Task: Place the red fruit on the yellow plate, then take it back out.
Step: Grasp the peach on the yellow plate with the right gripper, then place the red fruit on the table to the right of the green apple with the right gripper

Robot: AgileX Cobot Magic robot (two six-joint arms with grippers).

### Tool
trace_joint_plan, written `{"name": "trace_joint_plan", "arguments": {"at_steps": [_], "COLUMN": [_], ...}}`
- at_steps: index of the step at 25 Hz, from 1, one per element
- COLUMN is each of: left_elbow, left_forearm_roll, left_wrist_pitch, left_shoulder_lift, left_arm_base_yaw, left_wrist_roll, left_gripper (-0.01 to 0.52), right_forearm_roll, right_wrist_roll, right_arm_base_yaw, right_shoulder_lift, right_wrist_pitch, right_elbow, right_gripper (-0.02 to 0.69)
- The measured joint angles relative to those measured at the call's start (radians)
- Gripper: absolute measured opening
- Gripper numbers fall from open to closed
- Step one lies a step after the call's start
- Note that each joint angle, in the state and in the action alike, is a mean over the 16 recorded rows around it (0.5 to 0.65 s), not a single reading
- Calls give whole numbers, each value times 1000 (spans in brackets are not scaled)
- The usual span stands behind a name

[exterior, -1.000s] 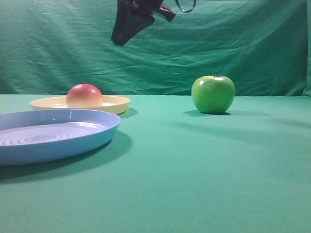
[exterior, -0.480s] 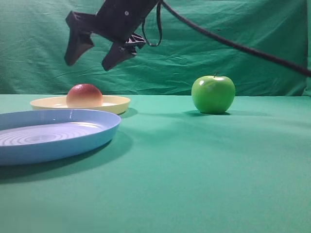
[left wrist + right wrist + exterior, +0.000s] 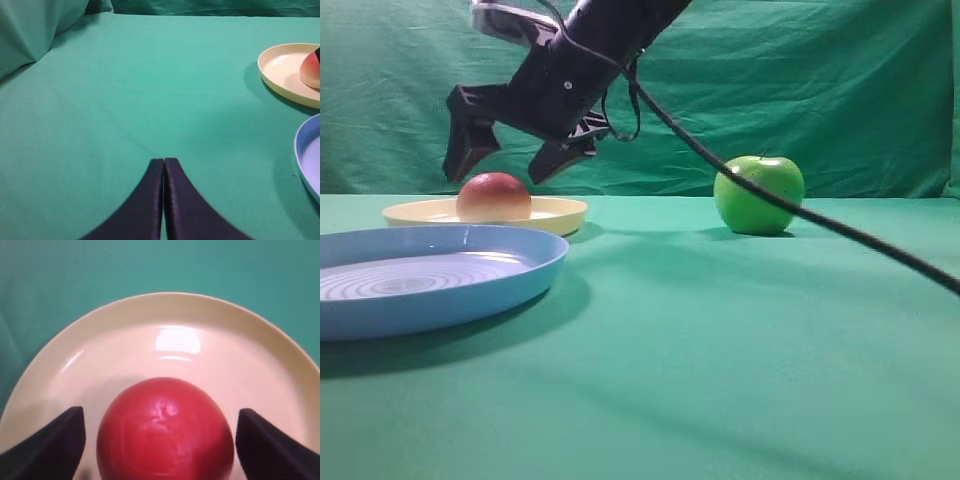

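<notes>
The red fruit (image 3: pixel 493 196) rests on the yellow plate (image 3: pixel 560 212) at the left of the exterior view. My right gripper (image 3: pixel 498 168) hangs open just above it, one finger on each side and neither touching. In the right wrist view the red fruit (image 3: pixel 165 432) fills the space between the two dark fingertips (image 3: pixel 60 440), with gaps on both sides, and the yellow plate (image 3: pixel 190 325) lies under it. My left gripper (image 3: pixel 163 161) is shut on nothing over bare green cloth, with the yellow plate (image 3: pixel 280 70) and red fruit (image 3: pixel 312 70) far to its right.
A large light-blue plate (image 3: pixel 430 275) sits in front of the yellow one. A green apple (image 3: pixel 758 194) stands at mid-right. The right arm's black cable (image 3: pixel 840 235) slants across the scene. Green cloth covers the table and the back wall.
The right gripper has come down and leftward from the top of the view, and its open fingers now straddle the red fruit. Fruit, plates and apple have not moved.
</notes>
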Motion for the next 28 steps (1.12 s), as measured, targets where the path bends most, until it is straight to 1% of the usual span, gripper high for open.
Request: {"name": "trace_joint_plan", "arguments": {"at_steps": [6,9,11,15,18,28], "left_elbow": [0,0,0,0,0,0], "left_forearm_roll": [0,0,0,0,0,0], "left_wrist_pitch": [0,0,0,0,0,0], "left_shoulder_lift": [0,0,0,0,0,0], "left_arm_base_yaw": [0,0,0,0,0,0], "left_wrist_roll": [-1,-1,-1,-1,-1,0], "left_gripper": [0,0,0,0,0,0], "right_forearm_roll": [3,3,2,-12,-42,-235], "right_wrist_roll": [-11,-6,1,37,89,338], "right_arm_base_yaw": [-6,-17,-30,-64,-97,-219], "right_shoulder_lift": [-11,-41,-71,-150,-224,-522], "right_wrist_pitch": [60,103,138,224,295,517], "right_elbow": [-14,-26,-35,-52,-62,-28], "right_gripper": [278,216,190,174,168,167]}}
